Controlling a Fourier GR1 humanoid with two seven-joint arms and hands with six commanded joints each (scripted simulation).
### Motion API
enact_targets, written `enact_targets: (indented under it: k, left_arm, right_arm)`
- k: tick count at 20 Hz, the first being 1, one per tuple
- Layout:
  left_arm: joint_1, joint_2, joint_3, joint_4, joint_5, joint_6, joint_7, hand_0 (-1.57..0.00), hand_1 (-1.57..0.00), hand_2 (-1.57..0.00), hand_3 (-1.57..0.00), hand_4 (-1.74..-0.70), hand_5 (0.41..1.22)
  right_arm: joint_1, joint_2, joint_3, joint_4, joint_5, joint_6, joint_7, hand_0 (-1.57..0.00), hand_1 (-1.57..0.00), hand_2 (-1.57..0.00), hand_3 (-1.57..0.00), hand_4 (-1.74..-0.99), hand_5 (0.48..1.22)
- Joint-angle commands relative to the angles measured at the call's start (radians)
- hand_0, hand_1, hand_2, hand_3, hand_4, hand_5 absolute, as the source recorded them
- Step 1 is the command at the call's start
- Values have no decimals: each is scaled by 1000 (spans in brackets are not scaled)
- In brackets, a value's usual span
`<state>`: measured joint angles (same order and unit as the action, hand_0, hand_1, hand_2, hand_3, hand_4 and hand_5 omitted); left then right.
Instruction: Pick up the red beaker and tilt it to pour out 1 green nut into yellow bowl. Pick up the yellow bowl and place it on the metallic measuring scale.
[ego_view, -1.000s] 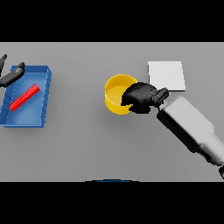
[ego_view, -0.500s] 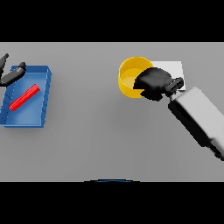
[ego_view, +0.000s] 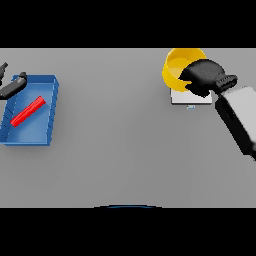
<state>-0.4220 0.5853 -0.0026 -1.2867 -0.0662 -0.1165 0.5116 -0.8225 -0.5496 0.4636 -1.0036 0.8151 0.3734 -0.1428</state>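
Note:
My right hand (ego_view: 202, 77) is shut on the near right rim of the yellow bowl (ego_view: 176, 71) and holds it at the far right, over the far left part of the white measuring scale (ego_view: 190, 98). The scale is mostly hidden under the bowl and hand. The bowl's inside shows only yellow. The red beaker (ego_view: 28, 111) lies on its side in the blue tray (ego_view: 49, 115) at the left. My left hand (ego_view: 11, 86) is at the far left edge, over the tray's far corner.
The blue tray stands at the left side of the grey table (ego_view: 115, 145). The scale sits at the far right, close to my right arm (ego_view: 239, 120).
My right hand has carried the yellow bowl up and to the right, from the table's middle right to above the scale. The left hand and the beaker have not moved.

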Motion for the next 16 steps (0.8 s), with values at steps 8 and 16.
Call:
enact_targets:
  k: [8, 16]
  left_arm:
    - [-30, -10, -8, 29, -13, 6, 32, 1, 1, 1, 1, -863, 797]
    - [-26, 0, -8, 27, -13, -5, 29, 1, 1, 1, 1, -847, 796]
  right_arm:
    - [-53, 36, -31, 257, 9, -108, -46, -1571, -1571, -1428, -1290, -1741, 1221]
    - [-76, 65, -36, 381, 3, -128, -69, -1571, -1571, -1380, -1417, -1741, 1221]
